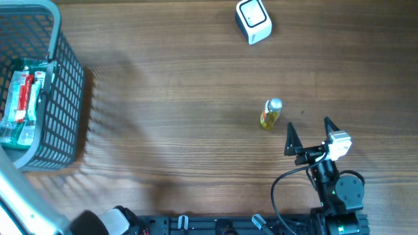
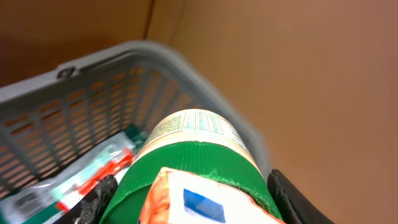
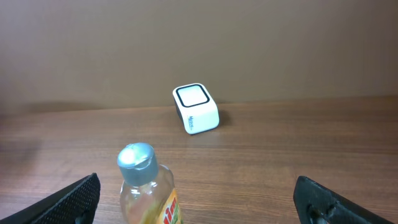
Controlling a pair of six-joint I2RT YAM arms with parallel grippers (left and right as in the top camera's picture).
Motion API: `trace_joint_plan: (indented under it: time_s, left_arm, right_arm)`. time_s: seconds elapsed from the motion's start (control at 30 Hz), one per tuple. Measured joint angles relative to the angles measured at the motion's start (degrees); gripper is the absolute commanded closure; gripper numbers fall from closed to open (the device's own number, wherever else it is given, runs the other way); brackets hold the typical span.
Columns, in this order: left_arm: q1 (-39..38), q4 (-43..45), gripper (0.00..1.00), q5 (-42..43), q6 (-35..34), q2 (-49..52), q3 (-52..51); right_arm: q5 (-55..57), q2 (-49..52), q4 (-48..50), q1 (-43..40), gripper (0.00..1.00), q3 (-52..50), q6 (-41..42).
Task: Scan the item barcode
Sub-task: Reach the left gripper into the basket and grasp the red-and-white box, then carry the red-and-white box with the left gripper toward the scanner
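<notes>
Two arms worked at wooden table point(image 1: 196, 85). Left gripper point(image 2: 196, 199) was clamped on green-lidded jar point(image 2: 193, 146) at grey basket point(image 1: 65, 85), table's 9 o'clock edge; red-and-white packet point(image 2: 87, 177) lay beside the jar. Right gripper point(image 1: 308, 124) stood at 5 o'clock, jaws spread wide and empty. Yellow bottle point(image 1: 270, 113), silver-capped, stood upright at its 10 o'clock, clear of fingers. White scanner point(image 1: 253, 20) sat at bottle's 12 o'clock, well apart.

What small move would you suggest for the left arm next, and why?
Probably carry the green-lidded jar over to the table and lower it. The left gripper appears closed around it, the grey basket wall is close behind, and the white scanner stands well away from the basket.
</notes>
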Motion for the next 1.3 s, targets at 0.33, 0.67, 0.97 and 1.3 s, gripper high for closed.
trace_joint_plan:
  time_s: [0.33, 0.67, 0.97, 1.3]
  left_arm:
    - [-23.5, -14.4, 0.74, 4.0, -3.3, -8.7, 0.0]
    - [-56.9, -24.3, 0.87, -11.6, -9.9, 2.6, -1.7]
    - [-74.1, -16.7, 0.82, -16.4, -20.5, 17.2, -10.7]
    - [-83.8, -5.9, 0.81, -24.2, -34.3, 24.8, -15.5]
  right_arm:
    - [0.0, 0.0, 0.0, 0.0, 0.00, 0.0, 0.0]
    - [0.0, 0.0, 0.0, 0.0, 0.02, 0.0, 0.0]
    - [0.0, 0.0, 0.0, 0.0, 0.00, 0.0, 0.0]
    - [0.0, 0.0, 0.0, 0.0, 0.00, 0.0, 0.0]
